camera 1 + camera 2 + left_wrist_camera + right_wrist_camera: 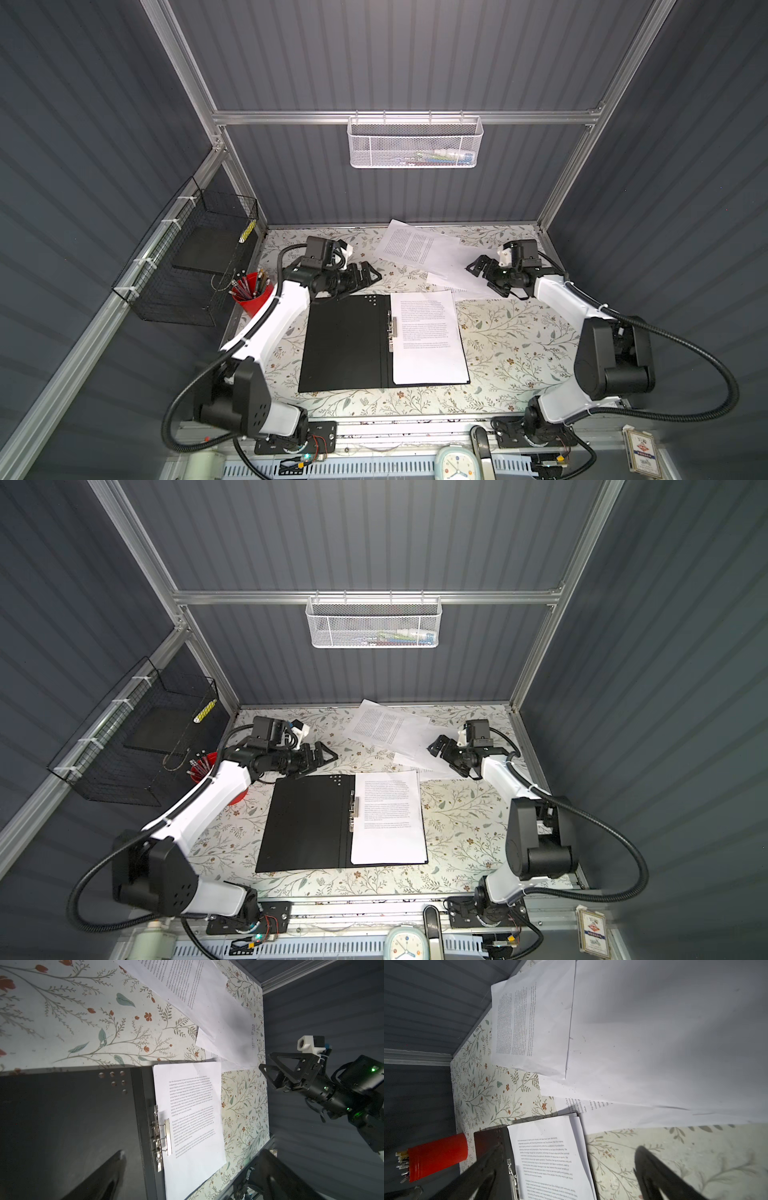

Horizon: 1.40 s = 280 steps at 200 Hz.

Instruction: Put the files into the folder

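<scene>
Both arms' jaws gape empty above the floral table [519, 332], open folder [345, 340], loose files [415, 245], grey walls [395, 62] around

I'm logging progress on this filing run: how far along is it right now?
Done: the folder lies open, with at least one printed sheet on its right half beside the metal clip. In hand: nothing; the left gripper and right gripper are both open and empty, the right one by the loose sheets. Left: those overlapping sheets at the far edge of the table must go into the folder.
</scene>
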{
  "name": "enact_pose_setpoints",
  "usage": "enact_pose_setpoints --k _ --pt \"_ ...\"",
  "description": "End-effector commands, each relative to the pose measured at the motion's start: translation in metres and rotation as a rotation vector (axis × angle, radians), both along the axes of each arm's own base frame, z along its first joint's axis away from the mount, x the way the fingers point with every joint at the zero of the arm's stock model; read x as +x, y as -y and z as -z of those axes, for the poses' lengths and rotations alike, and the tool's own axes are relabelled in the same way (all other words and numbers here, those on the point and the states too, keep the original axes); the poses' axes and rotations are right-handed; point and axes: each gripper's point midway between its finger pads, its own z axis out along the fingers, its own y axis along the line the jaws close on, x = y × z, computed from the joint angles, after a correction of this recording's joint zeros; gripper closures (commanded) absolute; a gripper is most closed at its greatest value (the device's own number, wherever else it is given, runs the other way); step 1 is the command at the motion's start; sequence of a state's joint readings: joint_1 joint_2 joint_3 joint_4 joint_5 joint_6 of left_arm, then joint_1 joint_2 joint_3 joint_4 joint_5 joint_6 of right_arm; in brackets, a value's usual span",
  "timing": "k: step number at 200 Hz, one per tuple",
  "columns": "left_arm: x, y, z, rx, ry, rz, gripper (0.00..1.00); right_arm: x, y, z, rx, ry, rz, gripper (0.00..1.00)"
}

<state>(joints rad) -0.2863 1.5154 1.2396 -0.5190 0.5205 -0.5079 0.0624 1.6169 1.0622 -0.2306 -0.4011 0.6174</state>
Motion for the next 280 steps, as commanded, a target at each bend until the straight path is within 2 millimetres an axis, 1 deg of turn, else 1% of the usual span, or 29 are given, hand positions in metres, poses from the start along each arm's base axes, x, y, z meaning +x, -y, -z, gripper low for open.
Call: enact_pose_setpoints --k 1,7,9,11,15,22,48,68,95,110,131,145,169,190,218,254,280 --pt "0.040 0.017 0.003 -0.021 0.035 0.035 0.00 0.021 -0.016 -0.011 0.097 0.043 0.007 0.01" --pt "0.053 0.021 0.007 -0.021 0.040 0.035 0.00 0.022 -0.020 -0.008 0.110 0.035 -0.002 0.01" --pt "0.055 0.021 0.013 -0.018 0.030 0.034 0.00 0.023 -0.021 -0.007 0.113 0.033 -0.005 0.01" --pt "0.063 0.024 0.005 -0.025 0.054 0.035 0.00 0.024 -0.022 -0.007 0.117 0.032 -0.006 0.02" --pt "0.074 0.027 0.006 -0.026 0.065 0.038 0.00 0.025 -0.024 -0.006 0.125 0.028 -0.011 0.02" --pt "0.088 0.032 0.014 -0.023 0.063 0.043 0.00 0.028 -0.027 -0.002 0.134 0.018 -0.017 0.02" --pt "0.140 0.050 0.037 -0.029 0.068 0.059 0.00 0.034 -0.036 0.008 0.162 -0.009 -0.045 0.02" --pt "0.172 0.062 0.056 -0.032 0.064 0.065 0.00 0.035 -0.039 0.012 0.178 -0.019 -0.058 0.02" --pt "0.200 0.072 0.084 -0.036 0.039 0.073 0.00 0.031 -0.045 0.014 0.199 -0.027 -0.089 0.02" --pt "0.210 0.075 0.099 -0.033 0.031 0.075 0.00 0.027 -0.046 0.015 0.197 -0.027 -0.102 0.01" --pt "0.220 0.080 0.114 -0.036 0.032 0.085 0.00 0.019 -0.047 0.016 0.193 -0.029 -0.113 0.01" --pt "0.223 0.082 0.123 -0.035 0.024 0.092 0.00 0.014 -0.048 0.016 0.194 -0.028 -0.124 0.01" --pt "0.224 0.082 0.134 -0.037 0.014 0.088 0.00 0.010 -0.047 0.016 0.185 -0.029 -0.136 0.01" --pt "0.215 0.087 0.142 -0.028 -0.012 0.098 0.00 0.010 -0.047 0.018 0.180 -0.037 -0.141 0.01" --pt "0.190 0.103 0.148 -0.014 -0.044 0.145 0.00 0.016 -0.038 0.023 0.171 -0.042 -0.097 0.01" --pt "0.144 0.138 0.149 0.023 -0.068 0.233 0.00 0.023 -0.024 0.032 0.182 -0.056 -0.031 0.01" --pt "0.114 0.153 0.152 0.046 -0.099 0.270 0.00 0.027 -0.018 0.044 0.188 -0.083 0.005 0.01"
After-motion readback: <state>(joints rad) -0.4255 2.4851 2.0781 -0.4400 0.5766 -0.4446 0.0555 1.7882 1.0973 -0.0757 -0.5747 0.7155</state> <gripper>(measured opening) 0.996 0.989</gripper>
